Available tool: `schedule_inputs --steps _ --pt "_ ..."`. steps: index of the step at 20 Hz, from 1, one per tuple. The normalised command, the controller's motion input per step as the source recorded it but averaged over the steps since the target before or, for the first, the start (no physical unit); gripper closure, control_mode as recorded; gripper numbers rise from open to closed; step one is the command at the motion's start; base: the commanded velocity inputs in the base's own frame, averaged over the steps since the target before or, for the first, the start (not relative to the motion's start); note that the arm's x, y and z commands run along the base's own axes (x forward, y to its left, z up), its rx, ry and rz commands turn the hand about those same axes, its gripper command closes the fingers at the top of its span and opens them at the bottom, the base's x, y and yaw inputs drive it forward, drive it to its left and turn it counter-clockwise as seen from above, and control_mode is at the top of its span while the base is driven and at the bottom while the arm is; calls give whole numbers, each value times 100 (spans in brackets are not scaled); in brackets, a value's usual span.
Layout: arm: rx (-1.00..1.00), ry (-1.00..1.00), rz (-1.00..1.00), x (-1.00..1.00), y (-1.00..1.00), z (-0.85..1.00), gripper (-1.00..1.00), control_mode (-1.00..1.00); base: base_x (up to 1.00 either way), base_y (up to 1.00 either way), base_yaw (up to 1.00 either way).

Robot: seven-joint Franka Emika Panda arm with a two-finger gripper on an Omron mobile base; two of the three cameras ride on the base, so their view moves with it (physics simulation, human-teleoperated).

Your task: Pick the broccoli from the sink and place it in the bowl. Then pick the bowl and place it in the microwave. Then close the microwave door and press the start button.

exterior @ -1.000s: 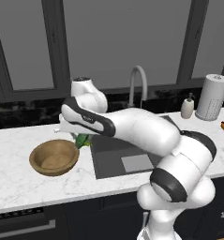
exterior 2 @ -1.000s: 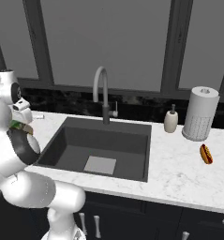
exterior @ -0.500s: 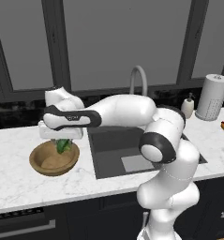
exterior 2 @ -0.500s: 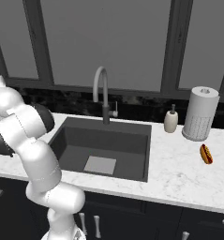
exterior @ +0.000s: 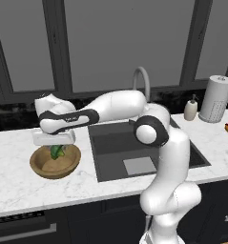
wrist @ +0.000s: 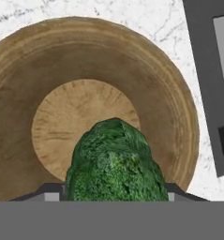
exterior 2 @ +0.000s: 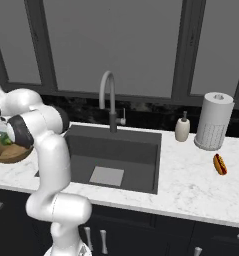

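My gripper (exterior: 55, 147) hangs just above the middle of the light-brown wooden bowl (exterior: 41, 167), shut on the green broccoli (exterior: 56, 152). In the hand view the broccoli (wrist: 114, 161) sits between the two fingertips (wrist: 50, 194), with the bowl (wrist: 33, 75) directly beneath it. From the right base view the bowl (exterior 2: 11, 156) and the broccoli (exterior 2: 5, 140) show at the far left, partly behind the arm. The dark sink (exterior: 149, 143) lies to the right of the bowl. The microwave and its door are out of view.
A curved grey faucet (exterior: 141, 78) stands behind the sink (exterior 2: 116, 150). On the right counter are a soap bottle (exterior 2: 182, 129), a paper towel roll (exterior 2: 213, 122) and a hot dog (exterior 2: 219, 164). Dark windows run along the back.
The arm has swung left from the sink's edge, carrying the broccoli to a spot over the bowl and lowering it toward the bowl's middle.
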Motion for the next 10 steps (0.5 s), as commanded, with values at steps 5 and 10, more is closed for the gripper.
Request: schedule_inputs --steps 5,10 --pt "0 0 0 5 0 -35 100 -100 0 0 0" --pt "2 -2 0 5 0 -47 100 -100 0 0 0"
